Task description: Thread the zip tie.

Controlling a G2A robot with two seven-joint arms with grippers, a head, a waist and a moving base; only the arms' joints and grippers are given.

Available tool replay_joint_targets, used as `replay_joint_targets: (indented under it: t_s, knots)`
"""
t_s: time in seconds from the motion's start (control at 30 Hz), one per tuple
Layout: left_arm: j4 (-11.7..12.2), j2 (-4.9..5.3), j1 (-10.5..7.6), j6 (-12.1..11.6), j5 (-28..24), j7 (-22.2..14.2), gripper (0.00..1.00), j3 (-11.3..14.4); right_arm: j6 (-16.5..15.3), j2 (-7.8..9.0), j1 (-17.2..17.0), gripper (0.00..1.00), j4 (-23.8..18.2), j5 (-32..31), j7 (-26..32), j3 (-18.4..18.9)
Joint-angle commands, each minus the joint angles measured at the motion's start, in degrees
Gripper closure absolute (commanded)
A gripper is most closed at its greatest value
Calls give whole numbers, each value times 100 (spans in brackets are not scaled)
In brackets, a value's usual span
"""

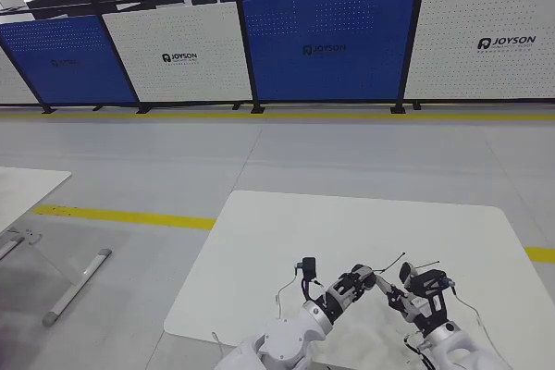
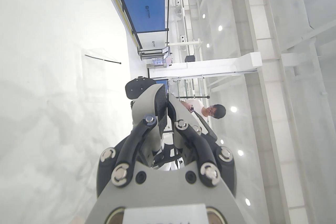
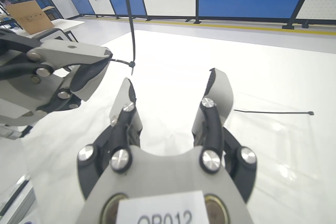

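Observation:
My left gripper is shut on a black zip tie and holds it above the white table. The tie's head sits just off the left fingertips. The strap runs through the head, a short tip pokes out below, and the long part rises out of view. My right gripper stands open just beside and below the head, with nothing between its fingers. In the top view both grippers meet near the table's middle, left gripper and right gripper. The left wrist view has its fingers pressed together.
A second black zip tie lies flat on the table to the right of my right gripper, on what looks like clear film; the same second zip tie is in the left wrist view. Another table stands far left. Fence panels line the back.

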Motion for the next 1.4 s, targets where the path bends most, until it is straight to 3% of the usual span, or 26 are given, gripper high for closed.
replay_joint_targets:
  t_s: [0.0, 0.07, 0.13, 0.3, 1.0, 1.3, 1.37]
  knots:
    - [1, -1, 0, -1, 14, 1, 100, 0, -38, -8, 11, 38, -5, 1, 11, -5]
    - [4, -4, 2, -3, 29, 11, 100, 5, -92, -12, 15, 49, -15, 0, 30, -4]
    - [14, -7, 0, -3, 51, 28, 100, 11, -163, -16, 13, 47, -27, 14, 52, -2]
    - [53, -18, -12, 23, 75, 16, 100, 47, -320, -24, 13, 55, -14, 86, 70, 36]
    - [65, -49, -23, 38, 186, 69, 100, 99, -253, -85, -40, 80, -117, -208, 53, 33]
    - [111, -61, -33, 68, 287, 95, 100, 136, -288, -102, -57, 80, -144, -184, 81, 88]
    - [119, -65, -37, 68, 312, 112, 100, 145, -298, -106, -60, 84, -146, -187, 90, 97]
